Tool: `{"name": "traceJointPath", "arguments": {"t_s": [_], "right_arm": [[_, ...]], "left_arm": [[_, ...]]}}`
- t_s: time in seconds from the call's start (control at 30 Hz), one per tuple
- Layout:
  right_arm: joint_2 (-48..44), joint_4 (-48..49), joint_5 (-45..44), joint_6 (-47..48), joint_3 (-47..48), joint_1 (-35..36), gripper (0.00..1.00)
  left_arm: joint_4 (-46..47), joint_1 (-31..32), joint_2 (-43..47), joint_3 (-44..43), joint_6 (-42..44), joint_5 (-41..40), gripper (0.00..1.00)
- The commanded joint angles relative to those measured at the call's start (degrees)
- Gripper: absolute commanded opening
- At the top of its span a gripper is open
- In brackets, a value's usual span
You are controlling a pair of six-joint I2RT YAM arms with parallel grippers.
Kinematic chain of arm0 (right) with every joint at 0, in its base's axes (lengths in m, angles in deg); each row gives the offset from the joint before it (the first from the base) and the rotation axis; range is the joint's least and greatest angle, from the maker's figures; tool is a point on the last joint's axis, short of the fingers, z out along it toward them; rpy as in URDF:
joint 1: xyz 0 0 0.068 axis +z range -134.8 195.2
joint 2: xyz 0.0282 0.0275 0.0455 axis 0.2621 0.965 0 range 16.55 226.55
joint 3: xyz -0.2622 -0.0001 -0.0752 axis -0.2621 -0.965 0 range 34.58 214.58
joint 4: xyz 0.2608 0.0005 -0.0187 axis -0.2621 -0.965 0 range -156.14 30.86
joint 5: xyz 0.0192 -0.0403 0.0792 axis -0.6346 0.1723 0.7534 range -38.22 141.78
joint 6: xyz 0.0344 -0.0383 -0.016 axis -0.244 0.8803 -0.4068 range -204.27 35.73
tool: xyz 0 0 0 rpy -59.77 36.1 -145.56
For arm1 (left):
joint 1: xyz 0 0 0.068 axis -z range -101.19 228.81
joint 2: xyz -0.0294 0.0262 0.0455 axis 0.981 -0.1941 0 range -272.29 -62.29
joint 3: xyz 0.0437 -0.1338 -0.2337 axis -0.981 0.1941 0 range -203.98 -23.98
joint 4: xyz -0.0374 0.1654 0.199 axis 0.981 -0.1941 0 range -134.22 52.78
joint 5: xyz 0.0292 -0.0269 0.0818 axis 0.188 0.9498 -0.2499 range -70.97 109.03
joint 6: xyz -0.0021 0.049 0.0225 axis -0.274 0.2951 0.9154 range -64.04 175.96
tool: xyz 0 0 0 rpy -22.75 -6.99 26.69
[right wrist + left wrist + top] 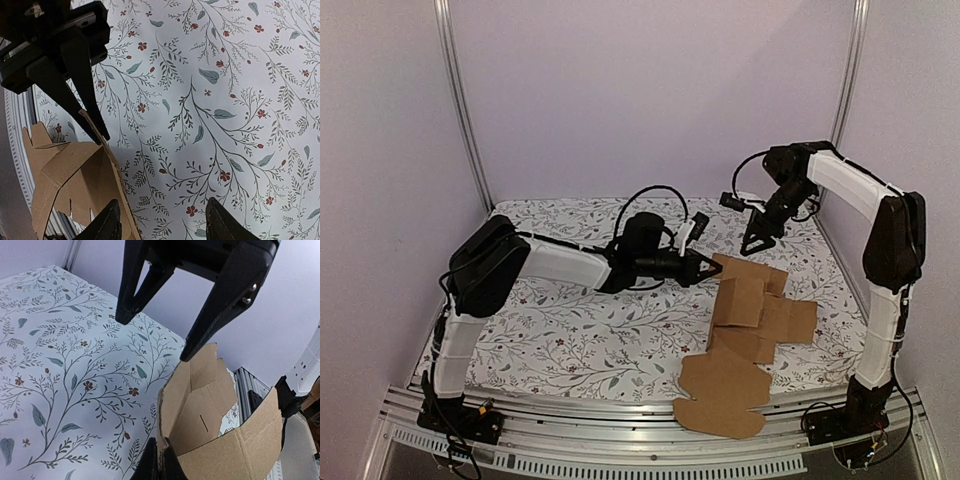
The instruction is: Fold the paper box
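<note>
Pale lilac walls (620, 90), floral tablecloth (570, 330), aluminium posts (461, 100)

Lab robot cell: aluminium frame posts (463, 110) at 11 and 1 o'clock, plain walls (650, 90), floral tablecloth (570, 330).

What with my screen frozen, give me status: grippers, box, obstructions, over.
Left gripper shut on box wall, panel raised. Right gripper open, just over box's raised flap. No obstruction seen.

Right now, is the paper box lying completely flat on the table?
No, in the left wrist view the paper box has panels standing up off the floral cloth, one edge pinched in the left gripper.
</note>
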Motion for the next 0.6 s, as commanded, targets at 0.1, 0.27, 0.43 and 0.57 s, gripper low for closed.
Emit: {"name": "traceJointPath", "arguments": {"t_s": [0.1,0.27,0.43,0.57], "right_arm": [[1.5,-18.9,-2.2,3.6,-1.9,0.4,0.54],[1.9,-21.1,-1.6,5.1,-2.0,0.3,0.48],[2.1,-22.2,-1.2,6.4,-3.4,0.4,0.44],[2.6,-23.3,0.3,7.2,-3.8,0.3,0.39]], "left_arm": [[1.5,-0.9,3.2,1.1,2.0,-0.3,0.03],[2.0,-1.0,3.6,1.5,2.1,-0.7,0.02],[4.1,-1.0,4.5,3.0,2.3,-1.0,0.03],[3.3,-1.2,4.6,2.7,2.4,-1.2,0.03]]}}
